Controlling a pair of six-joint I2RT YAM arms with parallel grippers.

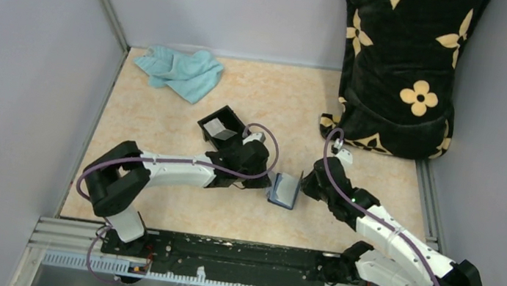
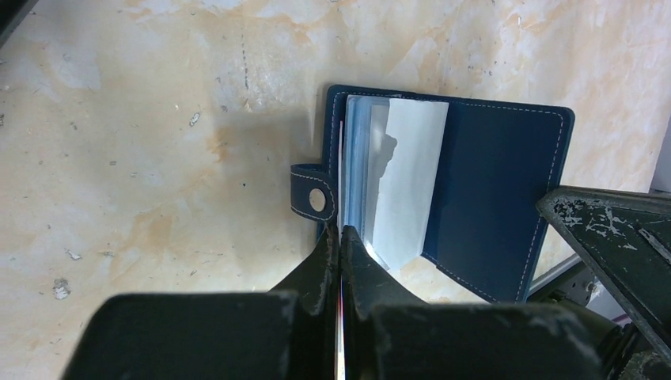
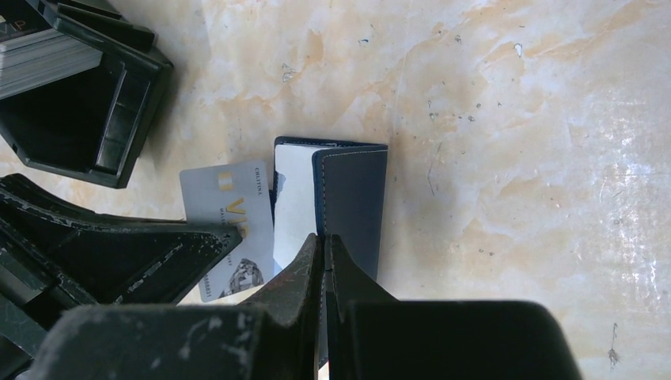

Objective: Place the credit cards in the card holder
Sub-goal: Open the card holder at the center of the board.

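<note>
Left gripper [image 2: 340, 231]: fingers pressed together on the thin edge of a grey credit card [image 3: 225, 198], which it holds just beside the open side of the card holder.
Right gripper [image 3: 325, 237]: fingers closed tight on the edge of the navy cover of the card holder [image 3: 352, 190], coming in from the side opposite the left gripper.
Card holder: between the two grippers, at the middle of the bench [image 1: 257, 92]. It is folded open, with clear sleeves and a white insert showing. Its closing tab [image 2: 312, 192] with the silver snap sticks out unfastened. Whether it rests on the bench cannot be told.
Black box [image 1: 221, 128]: just beyond the left gripper, open-topped, with stacked cards [image 3: 36, 51] inside.
Teal cloth [image 1: 180, 73]: crumpled at the far left of the bench.
Black cushion [image 1: 401, 66]: at the far right corner, with a cream flower pattern.
</note>
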